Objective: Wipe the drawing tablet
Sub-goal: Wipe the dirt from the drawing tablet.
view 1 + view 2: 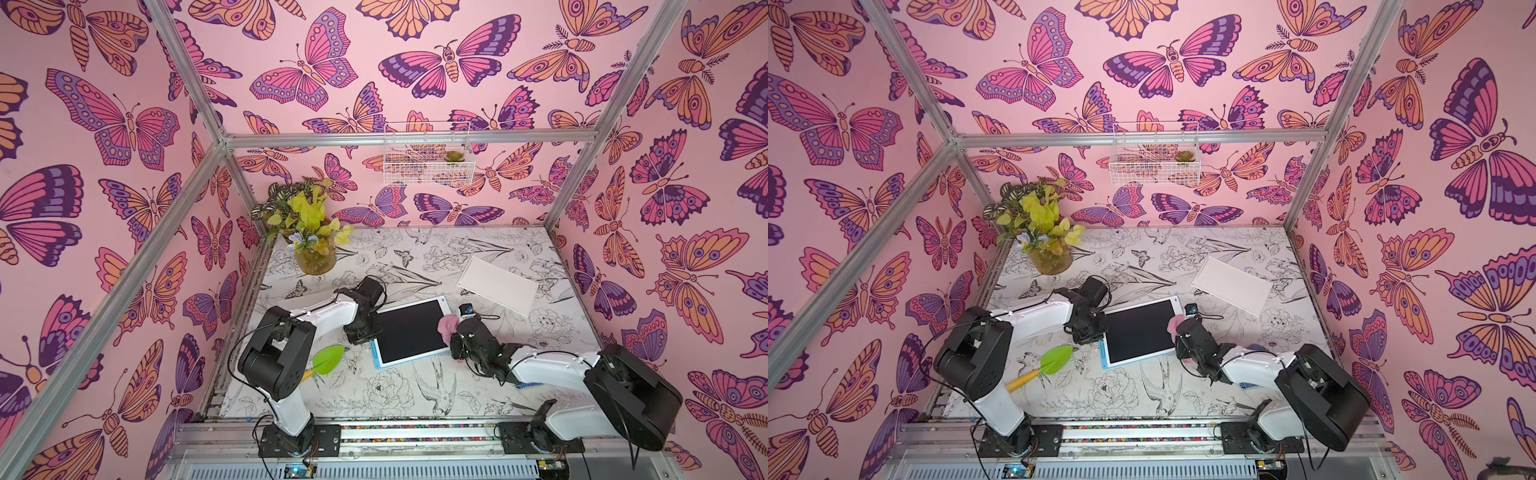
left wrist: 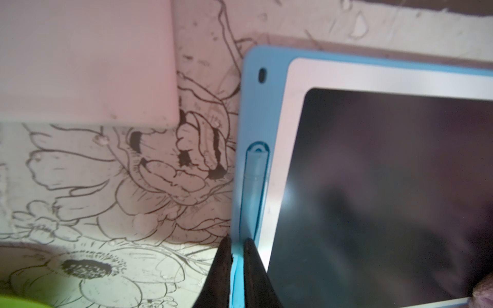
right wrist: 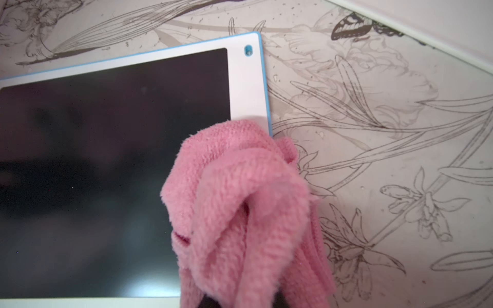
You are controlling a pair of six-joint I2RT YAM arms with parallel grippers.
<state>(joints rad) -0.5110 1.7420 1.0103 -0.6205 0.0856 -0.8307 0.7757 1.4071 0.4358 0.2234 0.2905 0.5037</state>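
The drawing tablet lies flat mid-table, with a blue frame, white bezel and dark blank screen. My left gripper is shut on the tablet's blue left edge, just below the stylus parked in its slot. My right gripper is shut on a fluffy pink cloth. The cloth hangs over the tablet's right edge, covering part of the screen corner and bezel. It hides the right fingertips almost entirely.
A glass vase of leafy plants stands at the back left. A white flat board lies behind and right of the tablet. A green trowel lies beside the left arm. A wire basket hangs on the back wall.
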